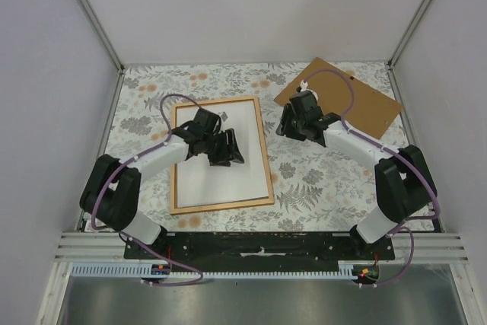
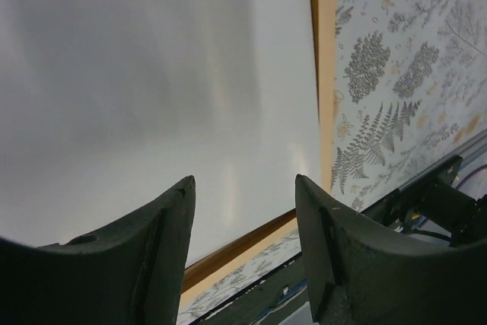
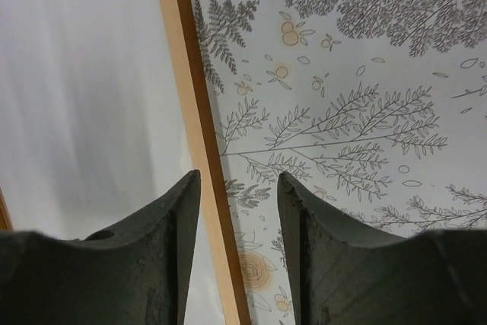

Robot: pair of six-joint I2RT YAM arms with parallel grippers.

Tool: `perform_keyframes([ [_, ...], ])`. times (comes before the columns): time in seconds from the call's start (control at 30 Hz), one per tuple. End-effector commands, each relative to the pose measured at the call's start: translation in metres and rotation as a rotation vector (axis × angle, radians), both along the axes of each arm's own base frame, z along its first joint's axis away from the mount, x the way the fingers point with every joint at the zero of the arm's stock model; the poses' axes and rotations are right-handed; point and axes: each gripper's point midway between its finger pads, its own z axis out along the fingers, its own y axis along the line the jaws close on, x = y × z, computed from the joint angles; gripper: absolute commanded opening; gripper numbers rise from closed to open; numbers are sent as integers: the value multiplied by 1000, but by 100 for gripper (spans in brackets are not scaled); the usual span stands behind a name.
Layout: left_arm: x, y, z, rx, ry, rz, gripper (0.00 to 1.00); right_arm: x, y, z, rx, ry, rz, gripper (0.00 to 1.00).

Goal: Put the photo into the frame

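Altogether one photo [image 1: 215, 182], white side up, lies inside one wooden frame [image 1: 221, 207] on the leaf-patterned tablecloth [image 1: 319, 180]. One brown board [image 1: 369, 104] lies at the far right corner, apart from the frame. Of the two grippers, the left gripper [image 1: 227, 148] is over the photo, fingers spread and empty. The right gripper [image 1: 289, 122] hangs just beside the frame's right rail, fingers likewise apart, pinching nothing.

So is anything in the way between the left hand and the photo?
No, nothing that I can see. The left hand is right over the photo, open and empty, and nothing shows between them. The photo lies white side up inside the frame.
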Motion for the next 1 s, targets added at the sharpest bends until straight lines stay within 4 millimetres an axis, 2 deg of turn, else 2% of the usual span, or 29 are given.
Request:
perform_keyframes([
  [0.0,-9,-57,-4,-136,31,-53,60,-18,3,-9,-13,34,38,49],
  [0.13,-22,-87,-14,-171,63,-114,59,-34,0,-17,6,55,50,46],
  [0.27,-37,-96,-24,-159,92,-146,57,-50,1,-27,14,84,75,45],
  [0.33,-46,-90,-34,-117,115,-152,56,-56,6,-32,13,100,97,45],
  [0.43,-54,-68,-51,-5,126,-151,56,-64,17,-37,6,113,133,45],
  [0.63,-64,-30,-63,161,111,-152,56,-72,34,-44,1,127,173,44],
  [0.73,-63,-29,-56,158,90,-153,56,-73,34,-44,-2,126,172,44],
  [0.83,-52,-42,-38,114,53,-157,56,-64,26,-37,-17,104,149,45],
  [0.9,-42,-53,-26,78,28,-162,56,-53,11,-30,-35,90,114,45],
  [0.97,-28,-66,-11,48,-11,-157,56,-41,-12,-19,-26,74,51,45],
])
